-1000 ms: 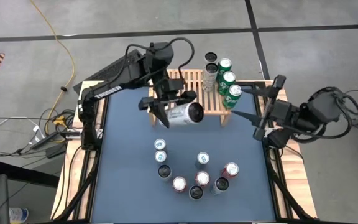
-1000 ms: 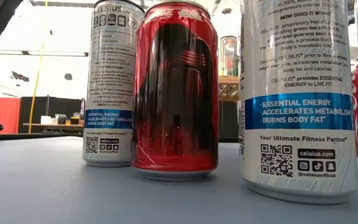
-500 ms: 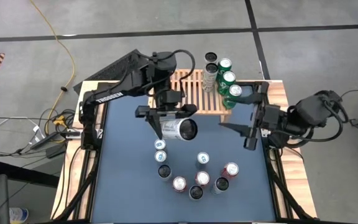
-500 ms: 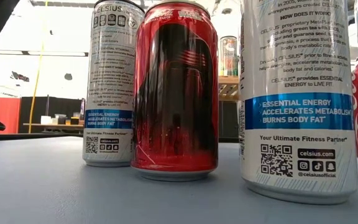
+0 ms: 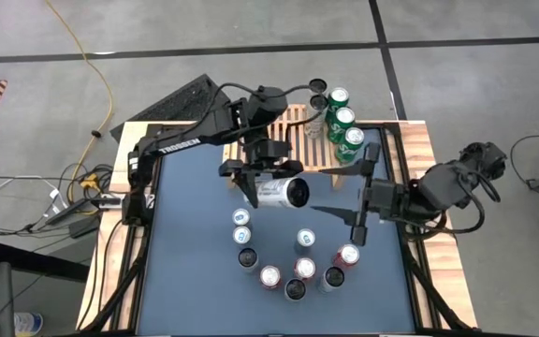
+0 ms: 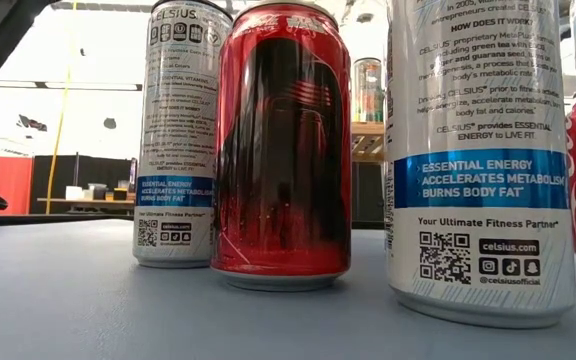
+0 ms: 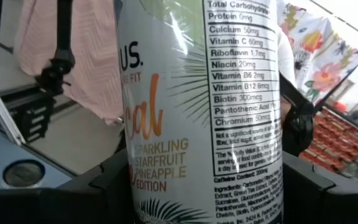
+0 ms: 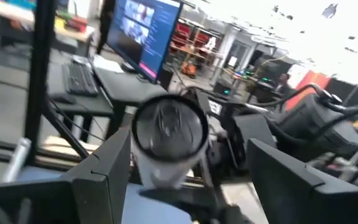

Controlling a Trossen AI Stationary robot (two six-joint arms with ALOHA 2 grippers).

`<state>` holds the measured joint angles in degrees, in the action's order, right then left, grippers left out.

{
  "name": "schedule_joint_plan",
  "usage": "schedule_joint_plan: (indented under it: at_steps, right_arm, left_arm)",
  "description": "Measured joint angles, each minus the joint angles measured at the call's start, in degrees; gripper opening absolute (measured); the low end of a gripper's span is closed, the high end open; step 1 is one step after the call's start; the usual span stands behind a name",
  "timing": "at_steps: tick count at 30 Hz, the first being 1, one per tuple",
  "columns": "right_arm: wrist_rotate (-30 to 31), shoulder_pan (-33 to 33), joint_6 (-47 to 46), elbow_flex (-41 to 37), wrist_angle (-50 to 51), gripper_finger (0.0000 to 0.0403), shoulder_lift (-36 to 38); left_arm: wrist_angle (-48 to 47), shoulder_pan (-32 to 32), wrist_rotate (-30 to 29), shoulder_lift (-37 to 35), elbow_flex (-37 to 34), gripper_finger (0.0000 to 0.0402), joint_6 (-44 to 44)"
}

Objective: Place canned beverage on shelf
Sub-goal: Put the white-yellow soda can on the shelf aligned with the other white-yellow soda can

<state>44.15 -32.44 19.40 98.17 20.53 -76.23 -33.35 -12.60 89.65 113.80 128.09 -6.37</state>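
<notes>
White can point(image 5: 279, 194), green cans point(image 5: 342, 119), blue table point(image 5: 190, 253).

Red can point(image 6: 284, 150) between 2 white cans point(image 6: 178, 135)

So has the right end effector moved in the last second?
Yes. The right end effector swung away from the shelf, toward the can held sideways over the table.

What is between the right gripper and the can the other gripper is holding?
Nothing: in the high view only bare blue table lies between the open right gripper and the white can.
</notes>
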Motion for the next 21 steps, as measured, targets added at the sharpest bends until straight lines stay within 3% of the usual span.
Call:
schedule_joint_plan:
  at_steps: [5,14,21]
  right_arm:
    - [-4.89,0.83,-3.37,0.0,0.11,0.0275,0.07]
    - [-5.15,3.87,-7.85,-0.04,5.17,0.0277,-1.07]
    - [-5.05,3.41,-4.81,0.02,7.17,0.0319,-1.09]
  left_arm:
    - [-0.24,0.06,-1.12,0.74,-0.04,0.0259,1.18]
    - [-0.38,0.06,-4.76,0.74,-0.04,0.0259,2.73]
    - [-0.8,0.3,-6.77,0.74,-0.04,0.0259,2.28]
